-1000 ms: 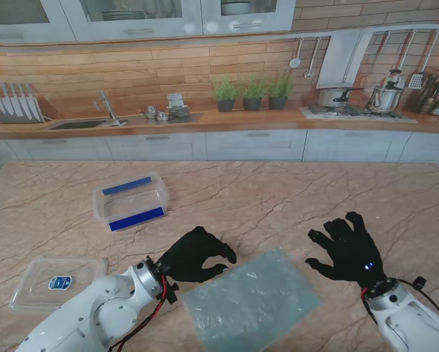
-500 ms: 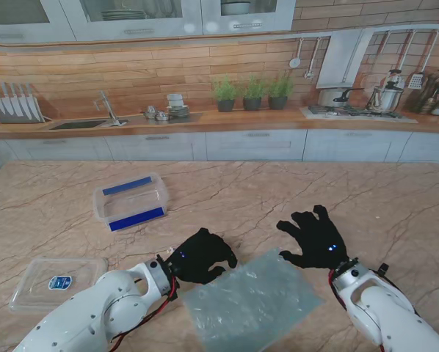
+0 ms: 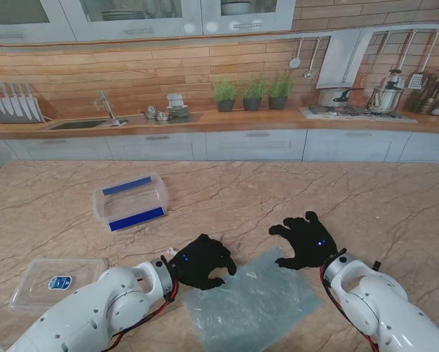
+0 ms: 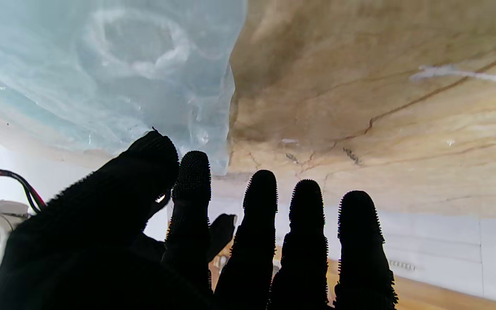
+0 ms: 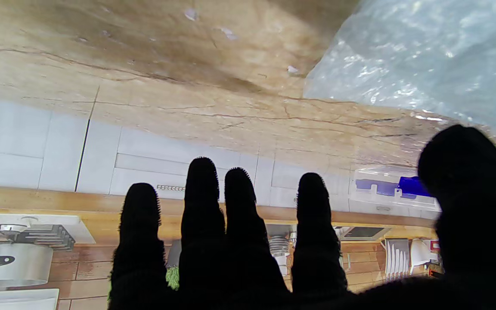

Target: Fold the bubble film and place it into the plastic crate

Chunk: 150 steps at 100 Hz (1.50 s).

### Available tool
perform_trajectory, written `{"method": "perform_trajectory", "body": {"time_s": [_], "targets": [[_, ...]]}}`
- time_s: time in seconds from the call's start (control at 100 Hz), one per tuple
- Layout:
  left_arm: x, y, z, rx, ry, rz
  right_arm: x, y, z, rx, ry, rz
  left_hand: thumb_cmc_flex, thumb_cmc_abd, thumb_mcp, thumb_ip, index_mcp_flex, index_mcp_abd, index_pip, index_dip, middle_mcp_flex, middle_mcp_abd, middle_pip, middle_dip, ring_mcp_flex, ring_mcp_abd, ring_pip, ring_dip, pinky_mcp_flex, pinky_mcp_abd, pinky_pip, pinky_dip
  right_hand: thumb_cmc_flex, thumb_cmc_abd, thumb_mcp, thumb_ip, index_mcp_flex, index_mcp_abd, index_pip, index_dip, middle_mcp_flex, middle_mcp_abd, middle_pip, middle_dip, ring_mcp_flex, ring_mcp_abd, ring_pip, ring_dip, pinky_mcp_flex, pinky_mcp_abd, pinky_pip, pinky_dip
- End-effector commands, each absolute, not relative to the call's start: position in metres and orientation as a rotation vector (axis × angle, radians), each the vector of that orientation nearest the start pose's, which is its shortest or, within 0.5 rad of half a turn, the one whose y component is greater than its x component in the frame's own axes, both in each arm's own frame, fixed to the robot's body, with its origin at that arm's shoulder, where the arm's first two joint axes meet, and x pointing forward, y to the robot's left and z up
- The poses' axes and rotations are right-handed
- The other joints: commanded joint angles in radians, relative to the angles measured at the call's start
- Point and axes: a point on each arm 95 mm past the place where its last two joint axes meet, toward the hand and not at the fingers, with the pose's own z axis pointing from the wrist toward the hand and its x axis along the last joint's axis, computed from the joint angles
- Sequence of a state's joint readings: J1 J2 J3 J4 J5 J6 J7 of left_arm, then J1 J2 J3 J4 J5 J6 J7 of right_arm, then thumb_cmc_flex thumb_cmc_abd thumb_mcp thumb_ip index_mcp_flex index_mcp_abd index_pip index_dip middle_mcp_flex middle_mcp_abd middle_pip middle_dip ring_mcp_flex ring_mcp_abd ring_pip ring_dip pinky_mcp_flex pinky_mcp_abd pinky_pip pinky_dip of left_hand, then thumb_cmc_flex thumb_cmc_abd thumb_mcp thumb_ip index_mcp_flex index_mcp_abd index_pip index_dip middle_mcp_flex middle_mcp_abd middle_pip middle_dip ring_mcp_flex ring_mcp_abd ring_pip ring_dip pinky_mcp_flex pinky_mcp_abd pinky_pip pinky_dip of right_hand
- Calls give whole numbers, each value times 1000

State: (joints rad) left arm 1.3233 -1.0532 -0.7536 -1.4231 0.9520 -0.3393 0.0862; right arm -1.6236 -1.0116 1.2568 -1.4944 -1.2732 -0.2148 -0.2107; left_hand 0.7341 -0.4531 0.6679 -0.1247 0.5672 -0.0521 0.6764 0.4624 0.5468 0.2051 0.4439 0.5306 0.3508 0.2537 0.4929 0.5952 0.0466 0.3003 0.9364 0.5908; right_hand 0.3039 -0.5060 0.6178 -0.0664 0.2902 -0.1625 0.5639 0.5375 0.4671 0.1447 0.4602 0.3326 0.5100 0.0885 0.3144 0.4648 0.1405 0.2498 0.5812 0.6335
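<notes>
The bubble film (image 3: 250,301) is lying flat on the table (image 3: 293,198), well apart from the plastic crate (image 3: 131,202). The left hand (image 3: 202,260) and right hand (image 3: 305,240) are being held with fingers spread, grasping nothing, at its far corners.

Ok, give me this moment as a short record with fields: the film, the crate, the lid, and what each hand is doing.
bubble film: lying flat and unfolded on the table, nearest to me
left hand: open, fingers apart, at the film's far left corner, holding nothing
right hand: open, fingers spread, at the film's far right corner, holding nothing
plastic crate: clear with blue bands, far left of the film, nothing seen inside
lid: clear, flat on the table at the left, apart from the crate
fold: not yet begun
</notes>
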Motion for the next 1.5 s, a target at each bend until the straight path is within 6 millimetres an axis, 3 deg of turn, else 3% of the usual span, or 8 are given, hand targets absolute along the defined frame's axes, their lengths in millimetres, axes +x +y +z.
{"method": "perform_trajectory", "body": {"time_s": [0.0, 0.53, 0.7, 0.88, 1.15, 1.21, 1.29, 1.49], "targets": [[372, -108, -377, -815, 2090, -1756, 380, -39, -360, 850, 1706, 1372, 5, 28, -17, 24, -25, -27, -27, 18, -33, 4, -12, 9, -39, -14, -14, -7, -16, -24, -16, -4, 31, -16, -10, 25, -32, 19, -25, -10, -30, 22, -24, -8, -24, 18, -32, -18, -12, 22, -39, 26], [376, -108, -382, -800, 2121, -1727, 401, -24, -373, 947, 1801, 1225, 39, -5, -36, -6, 6, -18, 11, 34, -16, 3, 5, 23, -27, -8, -4, 2, -11, -20, -22, 10, 164, -52, -39, 36, -83, 39, -78, -36, -84, 42, -33, -10, -75, 32, -72, -31, -23, 20, -88, 61], [376, -108, -382, -802, 2123, -1723, 403, -21, -381, 963, 1841, 1150, 42, -11, -34, -10, 10, -19, 19, 31, -12, 4, 6, 23, -25, -9, -3, 1, -9, -18, -22, 12, 156, -110, 44, 28, -104, 22, -90, -74, -161, 59, -78, -42, -220, 56, -189, -125, -62, 10, -141, 78], [377, -108, -383, -813, 2121, -1722, 404, -18, -389, 999, 1888, 1094, 45, -17, -32, -13, 13, -20, 25, 28, -9, 4, 8, 24, -22, -6, 0, 2, -6, -20, -21, 14, 167, -132, 97, 19, -44, 13, -48, -74, -187, 65, -98, -59, -259, 60, -209, -156, -78, 7, -167, 76], [378, -107, -384, -829, 2122, -1717, 403, -13, -386, 1015, 1994, 1065, 38, -18, -22, -16, 15, -17, 27, 20, -6, 6, 8, 22, -22, -4, 0, 0, -7, -18, -22, 14, 235, -164, 180, 20, 241, -50, 84, -8, -166, 54, -99, -78, -289, 57, -212, -187, -83, 10, -191, 64], [378, -107, -384, -830, 2124, -1715, 403, -12, -386, 1010, 2014, 1057, 37, -15, -23, -16, 13, -17, 27, 19, -7, 6, 7, 22, -23, -6, 0, 0, -9, -18, -22, 14, 247, -169, 199, 16, 297, -61, 161, 51, -127, 52, -99, -77, -279, 55, -208, -194, -79, 12, -196, 60], [378, -107, -384, -831, 2124, -1714, 403, -10, -385, 1006, 2038, 1051, 36, -13, -26, -17, 13, -19, 28, 19, -6, 4, 8, 22, -23, -5, 0, 0, -8, -18, -22, 14, 305, -196, 172, -43, 310, -118, 320, 131, -73, 47, -84, -60, -260, 50, -197, -197, -75, 12, -201, 51], [378, -107, -384, -837, 2118, -1713, 404, -4, -385, 1020, 2041, 1107, 34, -12, -28, -17, 17, -20, 29, 16, -1, 6, 9, 22, -19, -3, 2, 0, -6, -16, -18, 16, 389, -187, 174, -43, 353, -210, 529, 269, 93, 45, -19, -22, -147, 45, -140, -173, -43, 24, -199, 40]]}}
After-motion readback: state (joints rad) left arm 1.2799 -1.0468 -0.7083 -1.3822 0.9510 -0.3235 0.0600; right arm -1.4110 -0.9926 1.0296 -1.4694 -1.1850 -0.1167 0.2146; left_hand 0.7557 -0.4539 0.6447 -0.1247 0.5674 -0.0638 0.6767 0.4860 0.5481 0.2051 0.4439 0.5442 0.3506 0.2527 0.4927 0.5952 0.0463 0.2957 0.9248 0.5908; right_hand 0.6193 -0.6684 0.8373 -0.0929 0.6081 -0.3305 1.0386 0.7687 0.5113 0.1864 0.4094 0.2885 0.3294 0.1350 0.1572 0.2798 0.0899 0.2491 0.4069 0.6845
